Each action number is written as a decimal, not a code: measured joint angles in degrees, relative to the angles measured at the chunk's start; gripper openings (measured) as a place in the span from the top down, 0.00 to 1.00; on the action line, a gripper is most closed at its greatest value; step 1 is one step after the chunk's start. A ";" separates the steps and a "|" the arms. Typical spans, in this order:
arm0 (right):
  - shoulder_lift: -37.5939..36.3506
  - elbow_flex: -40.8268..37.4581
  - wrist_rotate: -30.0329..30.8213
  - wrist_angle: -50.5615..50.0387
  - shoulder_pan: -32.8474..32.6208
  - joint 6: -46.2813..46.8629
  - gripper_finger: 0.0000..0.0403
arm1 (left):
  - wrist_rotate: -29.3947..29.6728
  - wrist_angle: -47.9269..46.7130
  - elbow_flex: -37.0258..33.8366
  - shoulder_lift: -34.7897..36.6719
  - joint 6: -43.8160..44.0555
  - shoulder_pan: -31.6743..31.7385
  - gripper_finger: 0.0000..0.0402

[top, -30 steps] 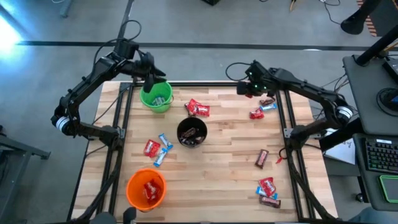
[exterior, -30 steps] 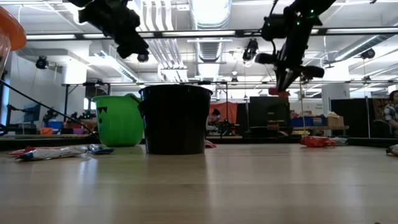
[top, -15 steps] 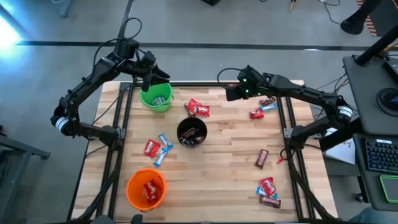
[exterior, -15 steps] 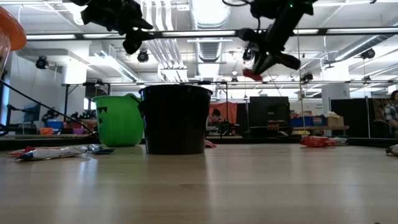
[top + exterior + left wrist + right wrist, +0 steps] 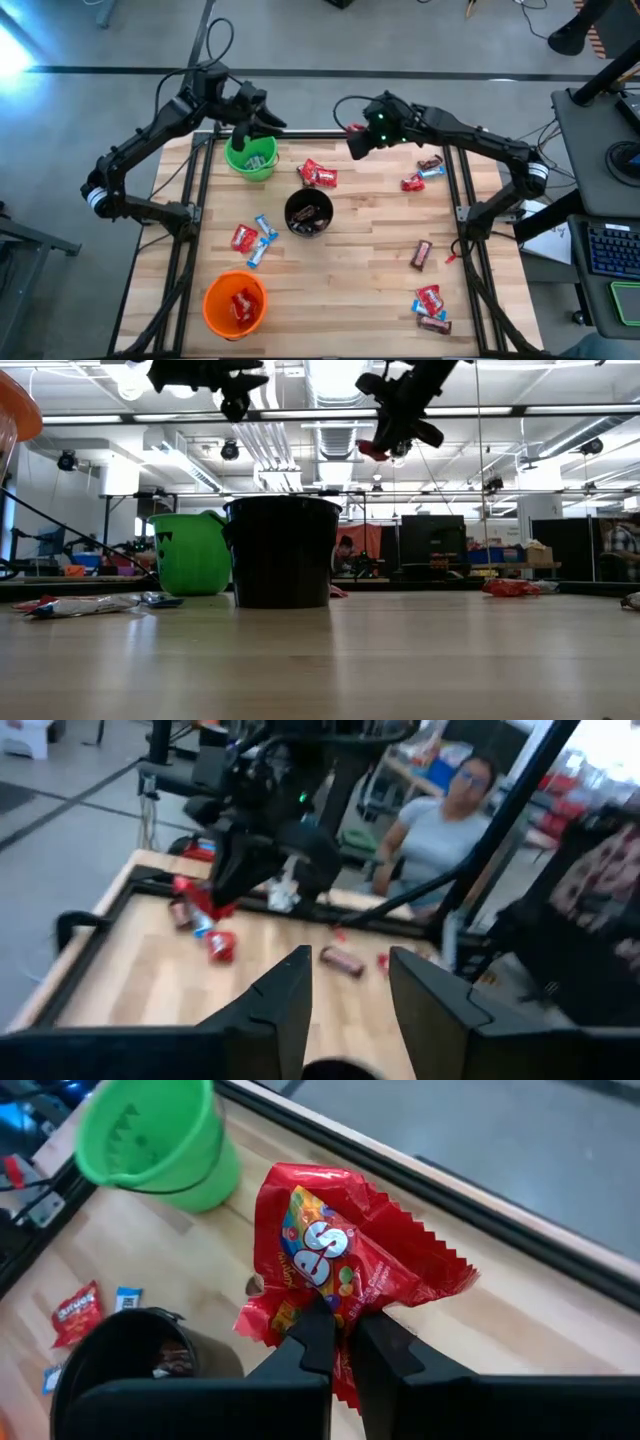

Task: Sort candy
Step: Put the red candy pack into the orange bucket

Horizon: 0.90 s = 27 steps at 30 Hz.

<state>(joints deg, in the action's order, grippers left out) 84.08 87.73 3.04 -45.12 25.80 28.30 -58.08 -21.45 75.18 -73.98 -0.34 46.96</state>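
Orange cup, near-left corner: red packets already in. Just above it, a loose cluster of red and blue-white candy on the bare table, not yet sorted. Green cup at far-left has something pale inside; left gripper hangs above its rim, fingers apart w/ nothing between them in the wrist view. Black cup, centre, holds dark bars. Red pile just beyond it, untouched. Right gripper is up over the far edge, between green cup and the right-side strays, fingers pinched tight on one red packet, crinkled, dangling clear of the wood. Further right: red/blue pair, a brown bar, and a small heap near the front-right corner. My read: roughly a third done, plenty left.
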 joint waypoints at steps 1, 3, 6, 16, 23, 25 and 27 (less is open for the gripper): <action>0.32 0.67 -0.08 -0.04 -0.07 -0.97 0.97 | -0.02 1.53 0.00 0.00 2.95 -0.19 0.72; 0.95 1.79 -0.53 -0.05 -0.20 -2.41 0.97 | 0.02 4.00 0.00 0.00 7.40 -0.45 0.73; 1.60 3.13 -1.76 -0.04 -0.34 -4.03 0.97 | 1.17 5.91 0.00 0.02 8.24 -0.55 0.72; 5.55 11.66 -5.23 1.15 -3.00 -10.06 0.97 | 8.24 6.10 0.00 -5.81 10.62 -0.44 0.60; 12.47 22.13 -6.42 -1.94 -3.56 -12.78 0.97 | 4.62 15.78 0.00 -11.20 20.56 -0.58 0.53; 14.65 25.18 -6.07 -4.09 -3.49 -13.24 0.97 | 3.00 18.63 0.00 -12.24 23.13 -0.68 0.52; 16.51 27.69 -6.06 -5.36 -3.53 -13.86 0.97 | 1.75 20.28 0.00 -12.80 24.42 -0.78 0.52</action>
<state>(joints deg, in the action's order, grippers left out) 100.59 115.42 -3.01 -50.48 22.27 14.44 -56.34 -1.17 75.18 -86.77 24.08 46.18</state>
